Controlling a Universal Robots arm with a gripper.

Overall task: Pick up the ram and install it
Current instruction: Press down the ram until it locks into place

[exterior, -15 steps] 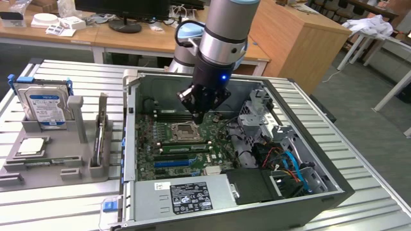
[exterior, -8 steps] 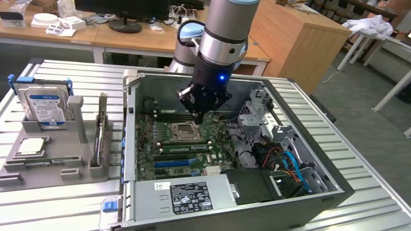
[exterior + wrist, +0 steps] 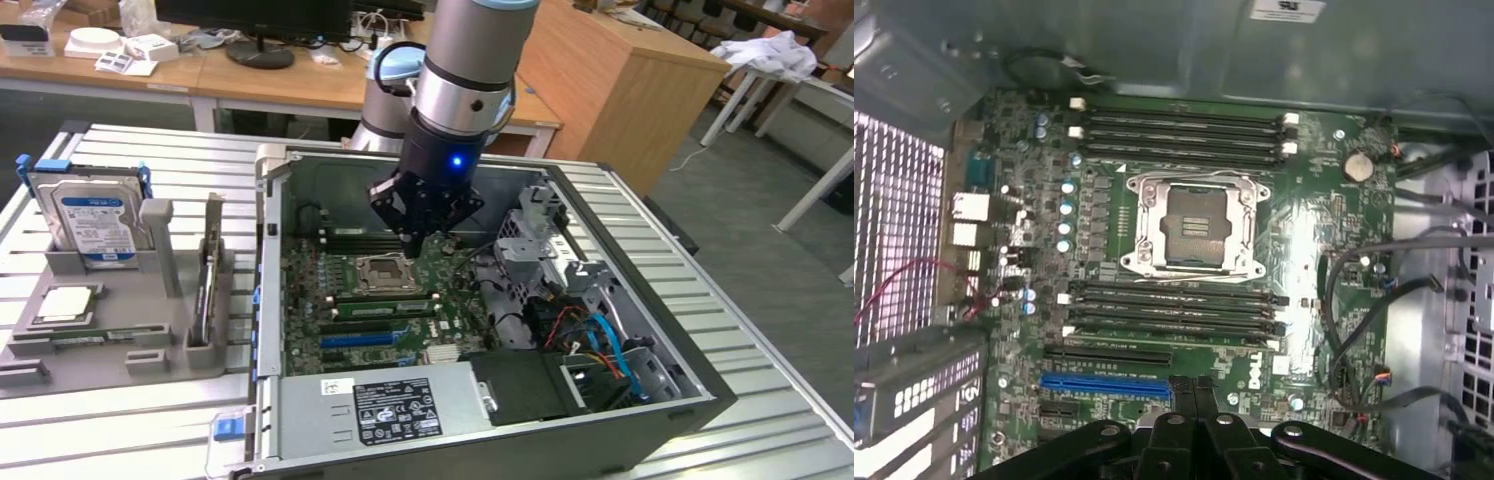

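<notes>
Jaws pressed together and empty, gripper (image 3: 424,240) low over motherboard (image 3: 1304,220) by CPU socket (image 3: 1189,225); seated ram (image 3: 380,306) judged best checked flush along slot, latches closed.

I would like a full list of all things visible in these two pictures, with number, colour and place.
Open grey metal computer case: one, lying on the slatted table.
Green motherboard: one, inside the case.
Silver processor socket: one, middle of the motherboard.
Long black memory slots: two groups, either side of the socket.
Blue expansion slot: one, beside the nearer slot group.
Silver-and-blue hard drive: one, upright in the holder.
Grey plastic holder: one, exterior view's left.
Green ram stick: one, on edge in the holder.
Silver slatted table: one, under everything.
Black tool: one, shut, above the motherboard.
</notes>
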